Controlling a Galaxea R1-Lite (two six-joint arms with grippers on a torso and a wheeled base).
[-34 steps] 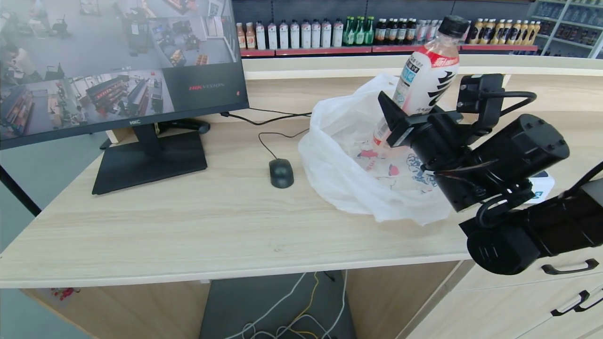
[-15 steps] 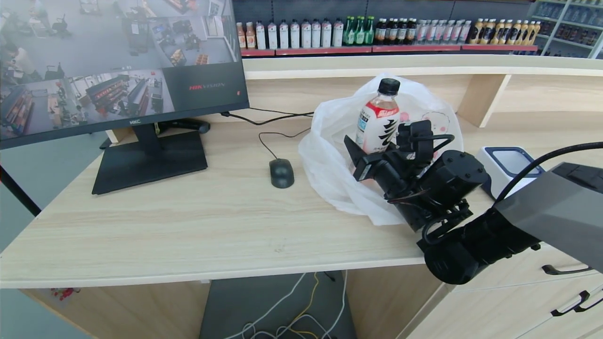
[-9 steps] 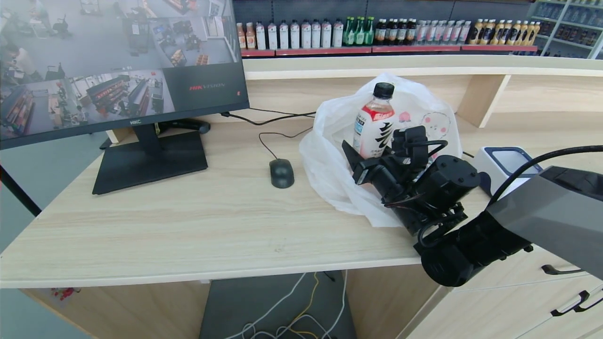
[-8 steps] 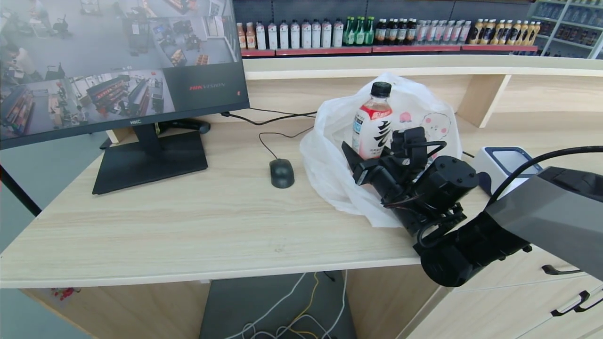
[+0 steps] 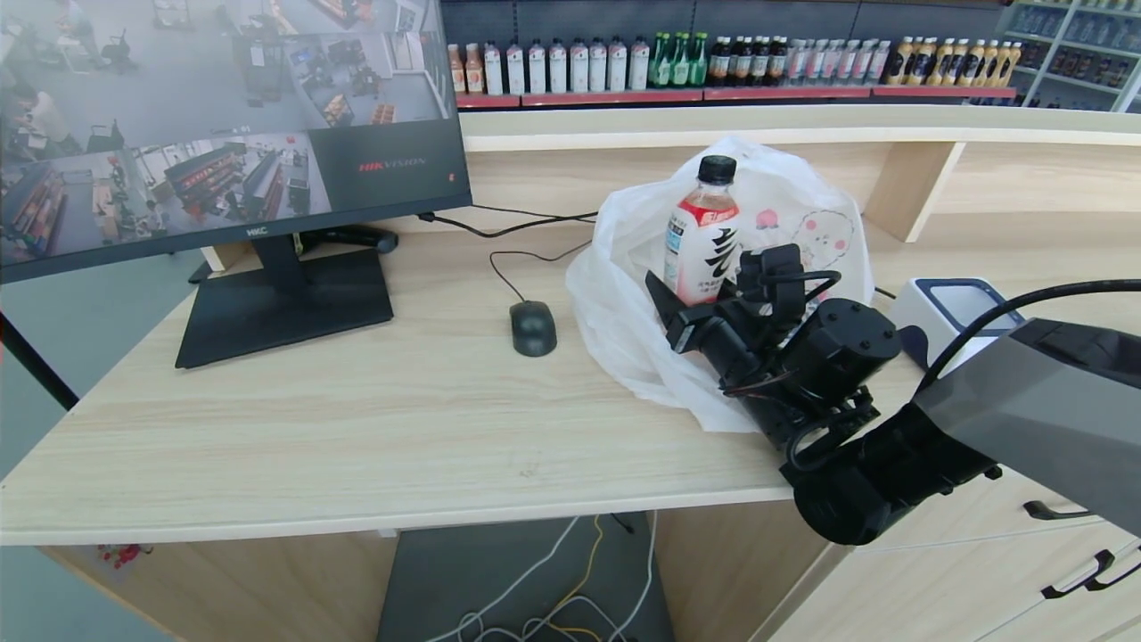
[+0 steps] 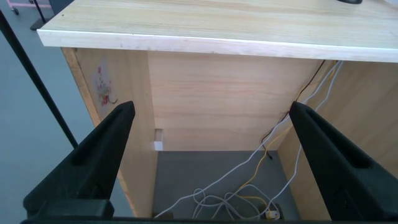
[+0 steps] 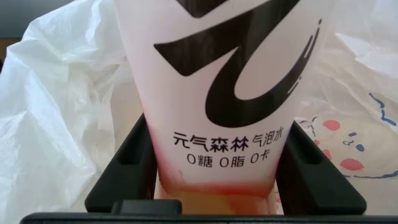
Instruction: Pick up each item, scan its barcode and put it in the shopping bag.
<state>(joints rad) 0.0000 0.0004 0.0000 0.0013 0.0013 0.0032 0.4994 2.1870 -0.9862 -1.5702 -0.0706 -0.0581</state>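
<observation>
A drink bottle (image 5: 702,234) with a black cap and a white and red label stands upright inside the white plastic shopping bag (image 5: 624,294) on the desk. My right gripper (image 5: 709,290) is shut on the bottle's lower part, inside the bag's mouth. In the right wrist view its black fingers (image 7: 127,162) press both sides of the bottle (image 7: 214,93), with the bag (image 7: 62,112) all around it. My left gripper (image 6: 208,155) hangs open and empty out beyond the desk's front edge (image 6: 205,37).
A white barcode scanner (image 5: 945,308) sits right of the bag. A black mouse (image 5: 532,327) and a monitor (image 5: 223,116) stand on the desk (image 5: 357,419) to the left. Loose cables (image 6: 249,186) hang under the desk. Cabinet drawers (image 5: 1070,535) are at lower right.
My right arm has come down from high above the bag and lowered the bottle into it. Over the last second it has barely moved.
</observation>
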